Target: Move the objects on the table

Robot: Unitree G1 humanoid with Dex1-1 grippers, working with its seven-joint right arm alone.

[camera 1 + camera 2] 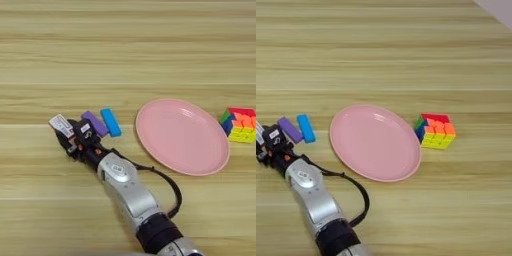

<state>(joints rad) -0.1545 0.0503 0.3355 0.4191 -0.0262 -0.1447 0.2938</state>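
Note:
My right gripper (pixel 70 134) reaches in from the bottom to the left part of the table (pixel 125 55). It is part open at one end of a flat white rectangle with pink-red print (pixel 60 124), which sticks out up and to the left of the black fingers. In the right eye view the gripper (pixel 267 141) sits at the left edge and the rectangle is mostly cut off. A purple bar (pixel 95 123) lies just right of the gripper, close to it. A blue bar (pixel 110 122) lies beside the purple one.
A large round pink plate (pixel 182 136) lies right of the bars. A multicoloured puzzle cube (pixel 436 131) stands beyond the plate's right rim. The silver forearm (pixel 130 192) and its black cable cross the near table.

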